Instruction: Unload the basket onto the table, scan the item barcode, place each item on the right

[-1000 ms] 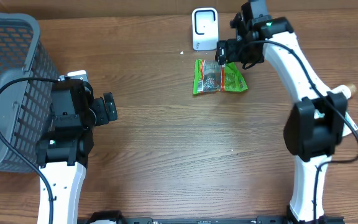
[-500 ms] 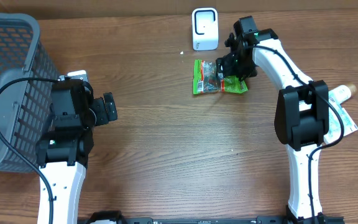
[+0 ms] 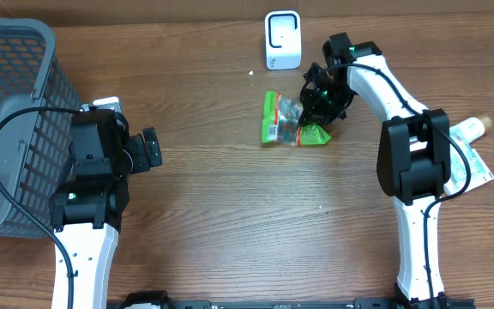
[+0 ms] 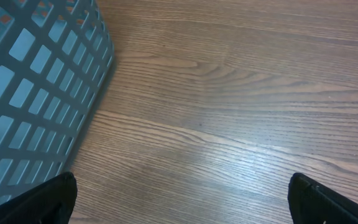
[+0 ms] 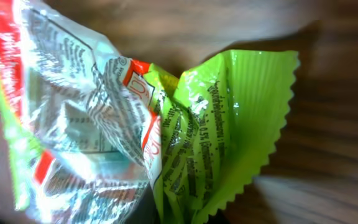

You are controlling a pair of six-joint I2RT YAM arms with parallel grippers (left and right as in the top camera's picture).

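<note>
Wood-grain table (image 3: 230, 215); R gripper (image 3: 313, 116) pinching snack packet (image 3: 274, 120); L gripper (image 3: 151, 148) spread.

The overhead camera looks straight down on the whole wooden table (image 3: 230, 215). The left wrist camera faces down at wood beside the grey basket (image 4: 36, 93). The right wrist camera sits close on the green snack packet (image 5: 229, 124). The overhead view shares both.
</note>
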